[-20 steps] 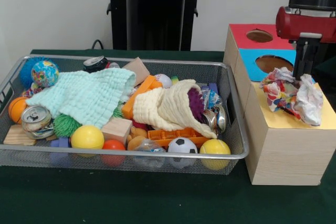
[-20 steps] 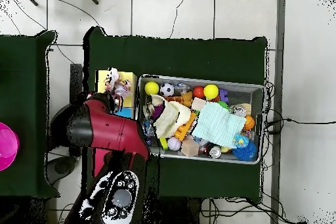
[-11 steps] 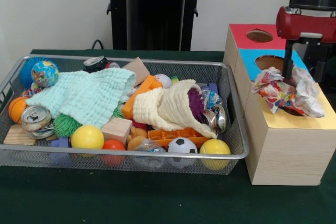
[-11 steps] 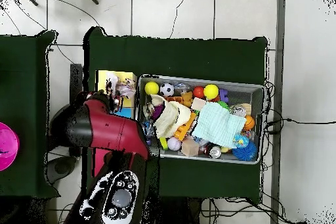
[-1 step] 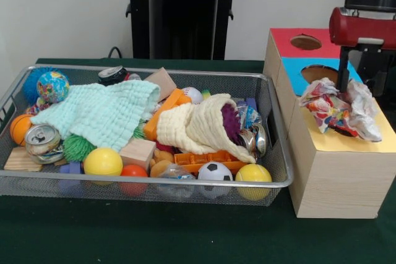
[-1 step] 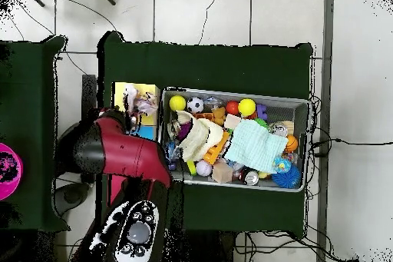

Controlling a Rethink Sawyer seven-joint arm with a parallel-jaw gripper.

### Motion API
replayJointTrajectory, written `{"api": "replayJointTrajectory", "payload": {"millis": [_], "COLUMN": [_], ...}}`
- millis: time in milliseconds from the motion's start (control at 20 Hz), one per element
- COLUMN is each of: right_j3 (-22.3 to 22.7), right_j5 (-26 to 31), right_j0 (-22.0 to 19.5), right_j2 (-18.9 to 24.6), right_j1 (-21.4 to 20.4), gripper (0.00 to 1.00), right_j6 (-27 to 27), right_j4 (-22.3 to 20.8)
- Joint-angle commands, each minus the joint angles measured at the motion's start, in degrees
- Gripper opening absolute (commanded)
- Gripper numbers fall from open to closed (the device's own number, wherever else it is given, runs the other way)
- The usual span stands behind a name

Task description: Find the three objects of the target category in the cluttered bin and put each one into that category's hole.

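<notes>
My pincer (image 5: 357,85) hangs over the wooden box (image 5: 331,177), its two dark fingers spread wide, one on each side of the crumpled wrapper's (image 5: 339,108) back edge, gripping nothing. The wrapper lies on the box's yellow top (image 5: 346,140), its long axis running across the box, white with red, blue and yellow patches. The box shows two holes: one in the red panel (image 5: 306,42), one in the blue (image 5: 322,73). Beside the box sits one wire bin (image 5: 185,183) holding two cloths, mint (image 5: 102,115) and cream (image 5: 195,128).
</notes>
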Motion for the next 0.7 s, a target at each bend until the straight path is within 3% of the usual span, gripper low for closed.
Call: {"api": "replayJointTrajectory", "payload": {"millis": [50, 400, 700], "right_j3": [-1.36, -2.9, -4.31], "right_j5": [11.65, 21.47, 25.12], "right_j0": [1.58, 3.63, 4.41], "right_j2": [-0.95, -4.94, -6.94], "right_j1": [-1.75, -6.24, -7.13], "gripper": [1.0, 1.0, 1.0], "right_j6": [15.7, 16.88, 17.18], "right_j4": [1.64, 0.2, -0.34]}}
